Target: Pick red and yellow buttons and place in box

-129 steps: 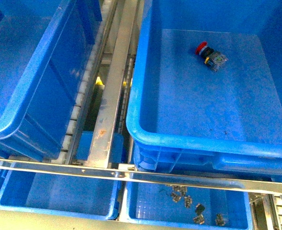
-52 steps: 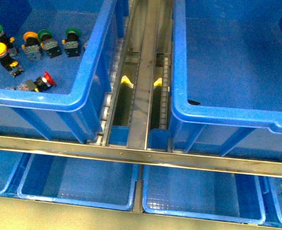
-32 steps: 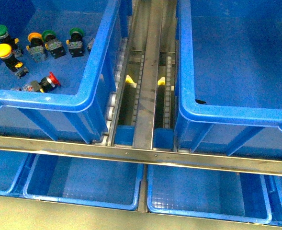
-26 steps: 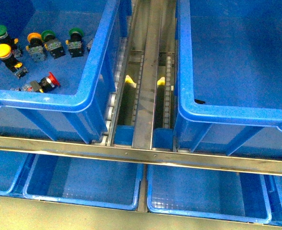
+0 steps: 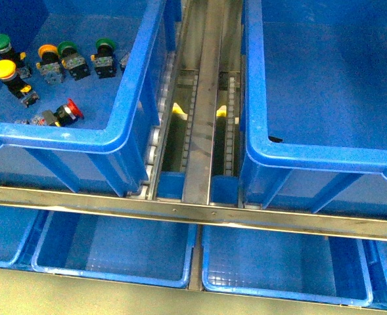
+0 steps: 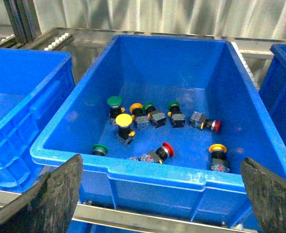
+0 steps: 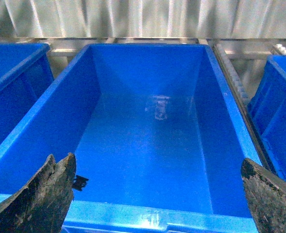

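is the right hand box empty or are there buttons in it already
Empty: in the right wrist view the box has a bare floor, with only a small dark speck near one corner.

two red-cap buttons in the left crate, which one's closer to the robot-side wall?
The nearer red button, on its side just behind the crate's robot-side wall. The farther red button lies deeper in, beside a green-capped button.

Wall: we see pale corrugated sheeting (image 7: 133,19).
Rack: steel roller rails (image 5: 200,131) up the frame's centre.
Floor (image 5: 62,303): greenish, bottom edge.
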You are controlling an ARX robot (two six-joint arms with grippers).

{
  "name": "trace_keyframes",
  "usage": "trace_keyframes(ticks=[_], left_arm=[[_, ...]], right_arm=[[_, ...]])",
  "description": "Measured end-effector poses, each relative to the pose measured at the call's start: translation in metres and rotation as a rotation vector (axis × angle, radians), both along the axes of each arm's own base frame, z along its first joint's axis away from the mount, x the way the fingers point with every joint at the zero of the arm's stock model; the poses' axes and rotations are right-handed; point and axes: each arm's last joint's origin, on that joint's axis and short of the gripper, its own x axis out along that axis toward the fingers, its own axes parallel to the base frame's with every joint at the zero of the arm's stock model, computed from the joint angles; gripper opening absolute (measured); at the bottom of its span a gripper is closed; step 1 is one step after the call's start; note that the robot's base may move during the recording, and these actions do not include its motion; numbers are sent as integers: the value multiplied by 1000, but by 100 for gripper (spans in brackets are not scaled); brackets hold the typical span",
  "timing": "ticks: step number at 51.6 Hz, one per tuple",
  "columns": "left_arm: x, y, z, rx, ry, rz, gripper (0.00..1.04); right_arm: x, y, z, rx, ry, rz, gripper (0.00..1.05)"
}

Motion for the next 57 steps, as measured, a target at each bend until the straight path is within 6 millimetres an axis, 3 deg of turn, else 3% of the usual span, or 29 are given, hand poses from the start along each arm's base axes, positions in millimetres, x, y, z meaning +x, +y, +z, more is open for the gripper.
trace_keyframes(ticks=[3, 9, 17, 22, 27, 31, 38, 49, 57], left_arm=[[1, 0, -1, -11, 38, 17, 97], [15, 5, 15, -139, 346, 163, 97], [88, 6, 98, -218, 265, 203, 97], [122, 3, 112, -239, 265, 212, 97], [158, 3, 102, -250, 296, 273, 97], [203, 3, 71, -255, 391, 325, 97], [243, -4, 38, -264, 476, 337, 97], [274, -11, 12, -243, 494, 361, 97], [291, -4, -12, -249, 533, 384, 97]], right_arm=[[0, 0, 0, 0, 0, 0, 98], [0, 0, 0, 0, 0, -1, 98], [0, 0, 0, 0, 0, -1, 98], [0, 0, 0, 0, 0, 0, 98], [0, 0, 0, 0, 0, -1, 98], [0, 0, 0, 0, 0, 0, 98], [0, 0, 0, 0, 0, 0, 98], [0, 0, 0, 0, 0, 0, 98], [0, 0, 0, 0, 0, 0, 98]])
